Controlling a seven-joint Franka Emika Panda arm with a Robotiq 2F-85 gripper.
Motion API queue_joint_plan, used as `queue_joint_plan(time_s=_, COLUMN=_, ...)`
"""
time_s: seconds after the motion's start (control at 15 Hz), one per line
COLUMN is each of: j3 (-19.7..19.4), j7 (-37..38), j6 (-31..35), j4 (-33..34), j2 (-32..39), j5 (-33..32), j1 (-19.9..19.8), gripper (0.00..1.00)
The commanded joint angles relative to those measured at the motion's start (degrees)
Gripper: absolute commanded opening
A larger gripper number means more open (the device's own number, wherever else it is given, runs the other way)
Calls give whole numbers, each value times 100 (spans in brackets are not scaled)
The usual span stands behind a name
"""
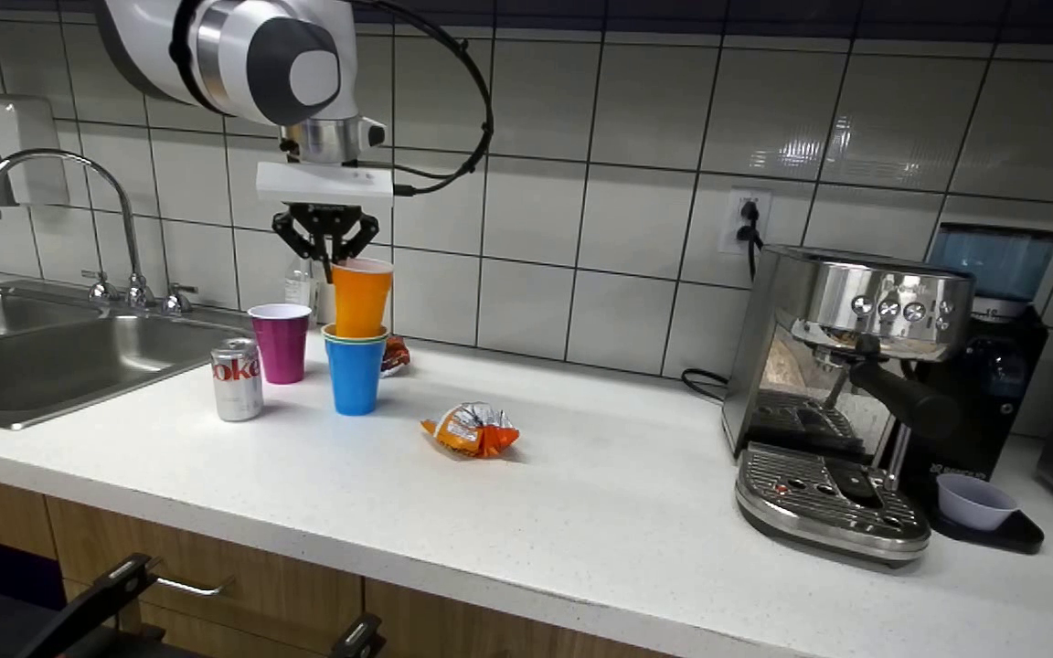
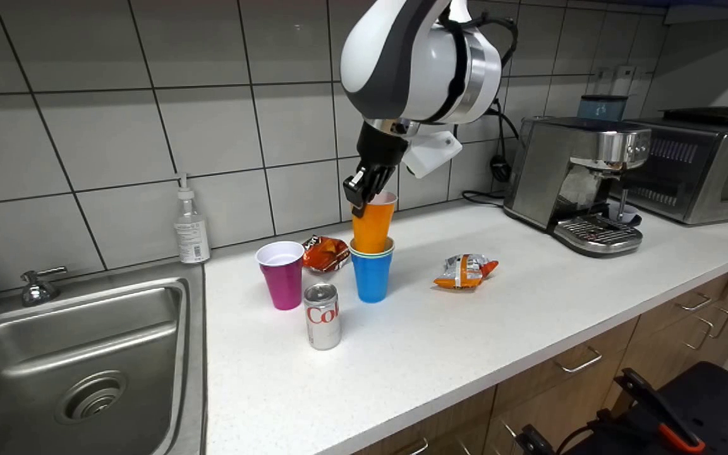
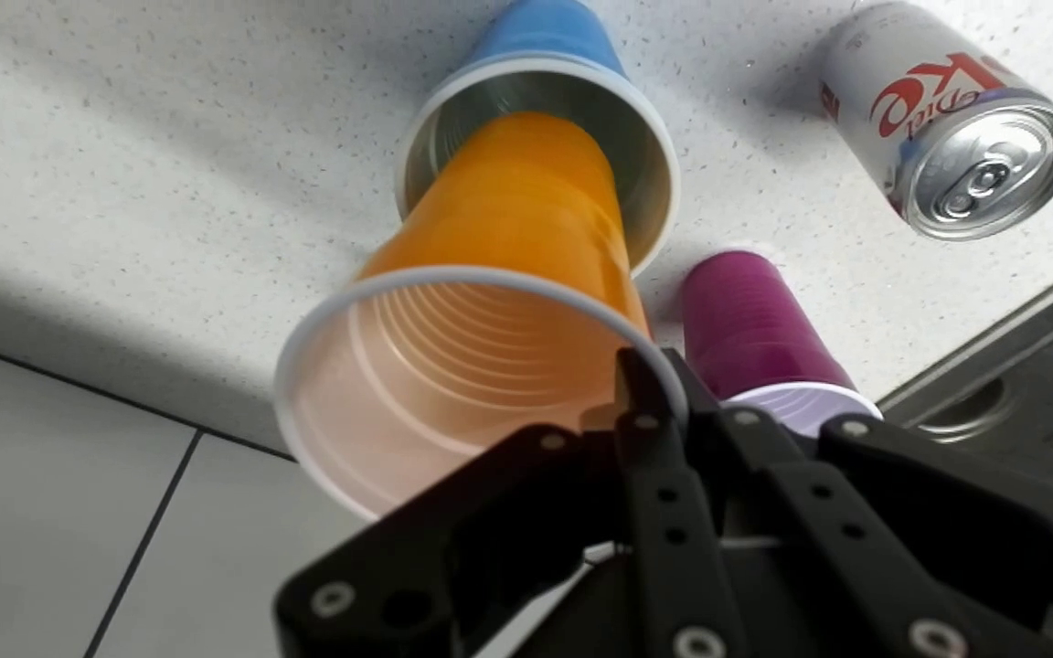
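My gripper (image 3: pixel 664 388) is shut on the rim of an orange cup (image 3: pixel 526 210), one finger inside the cup and one outside. The orange cup leans slightly, its base down inside the mouth of a blue cup (image 1: pixel 355 379) that stands upright on the counter. A second pale rim shows at the blue cup's top, so another cup seems nested in it. Whether the orange base rests on anything is hidden. Beside them stand an upright magenta cup (image 2: pixel 283 281) with a white inside and a silver Coke can (image 2: pixel 323 319).
Orange snack bags lie on the white counter: a bag (image 1: pixel 473 429) in front and a red-brown bag (image 2: pixel 326 254) behind the cups. A steel sink (image 2: pixel 73 328), a soap bottle (image 2: pixel 191 230) and the tiled wall bound one side. An espresso machine (image 1: pixel 837 393) stands farther along.
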Motion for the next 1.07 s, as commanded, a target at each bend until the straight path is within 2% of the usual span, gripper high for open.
queue_joint_plan(time_s=0.0, j3=-2, j7=-98, j6=93, j4=66, j2=80, j5=-48, j1=-5, gripper=1)
queue_joint_plan(time_s=0.33, j3=-8, j7=-65, j6=115, j4=39, j2=130, j5=-111, j1=12, gripper=1)
queue_joint_plan(time_s=0.4, j3=242, j7=36, j6=128, j4=35, j2=148, j5=-237, j1=-235, gripper=1)
queue_joint_plan(time_s=1.0, j3=396, j7=126, j6=221, j4=22, j2=292, j5=-549, j1=-367, gripper=1)
